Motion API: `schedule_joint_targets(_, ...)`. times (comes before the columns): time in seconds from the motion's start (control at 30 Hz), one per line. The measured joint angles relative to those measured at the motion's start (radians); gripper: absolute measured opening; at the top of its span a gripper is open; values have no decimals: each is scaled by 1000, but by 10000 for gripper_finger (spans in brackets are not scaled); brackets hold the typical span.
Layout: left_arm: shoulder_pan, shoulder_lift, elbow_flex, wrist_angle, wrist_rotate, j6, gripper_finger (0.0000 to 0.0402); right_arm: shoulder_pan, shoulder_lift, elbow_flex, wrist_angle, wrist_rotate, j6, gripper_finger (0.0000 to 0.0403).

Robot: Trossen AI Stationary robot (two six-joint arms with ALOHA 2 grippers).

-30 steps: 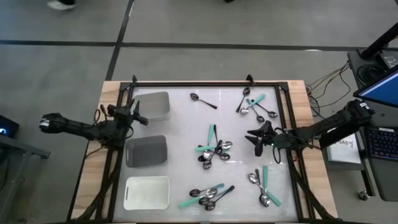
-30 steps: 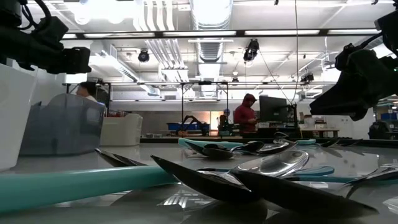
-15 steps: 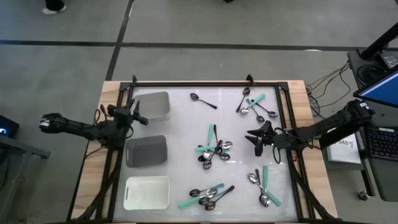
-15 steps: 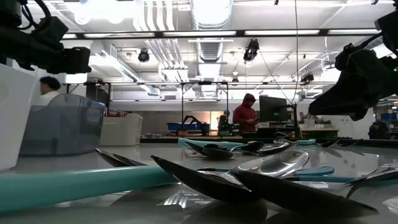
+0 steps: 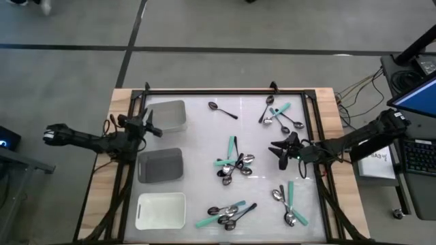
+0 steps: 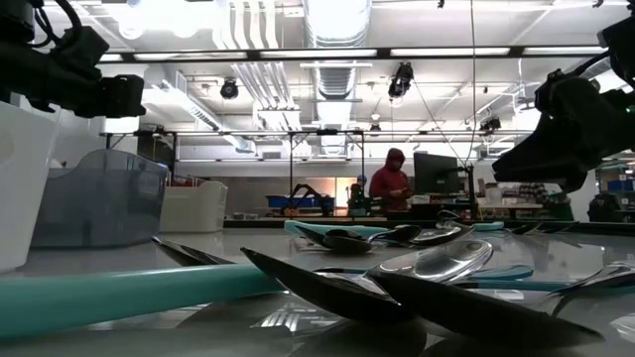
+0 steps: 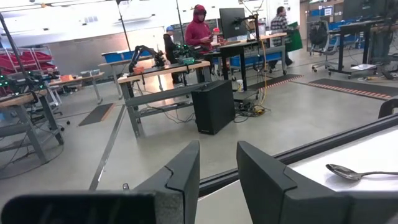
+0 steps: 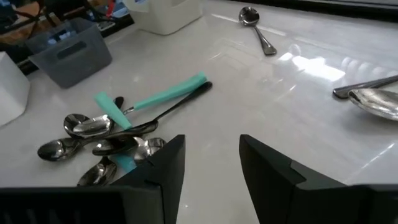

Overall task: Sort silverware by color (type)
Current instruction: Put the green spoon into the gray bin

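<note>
The silverware lies on the white table in several clusters: one in the middle [image 5: 235, 163], one at the near edge [image 5: 228, 214], one near right [image 5: 289, 204] and one far right [image 5: 279, 116]. A single spoon [image 5: 221, 109] lies at the far side. The spoons have teal, black or silver handles. My right gripper [image 5: 276, 154] hovers open to the right of the middle cluster [image 8: 106, 134], with nothing between its fingers. My left gripper [image 5: 155, 126] stands open at the table's left, beside the translucent tray [image 5: 169, 116], also with nothing in it.
A dark grey tray [image 5: 161, 165] and a white tray [image 5: 161, 211] stand along the left side, nearer than the translucent one. A black frame [image 5: 225, 90] rims the table. Bare table lies between the trays and the spoons. People stand in the room behind [image 6: 387, 178].
Both arms have kept still and no spoon has moved. A person in the room behind has walked out of the low view at its left.
</note>
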Motion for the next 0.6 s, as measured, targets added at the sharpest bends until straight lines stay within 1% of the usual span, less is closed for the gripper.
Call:
schedule_joint_targets(0.23,0,0,0,0,0,0,90,0,0,0,4,-49,131,144)
schedule_joint_targets(0.3,0,0,0,0,0,0,90,0,0,0,31,-52,133,144)
schedule_joint_targets(0.47,0,0,0,0,0,0,90,0,0,0,176,-36,77,144)
schedule_joint_targets(0.57,0,0,0,0,0,0,90,0,0,5,284,-71,-47,144)
schedule_joint_targets(0.6,0,0,0,0,0,0,90,0,0,19,274,-74,-89,144)
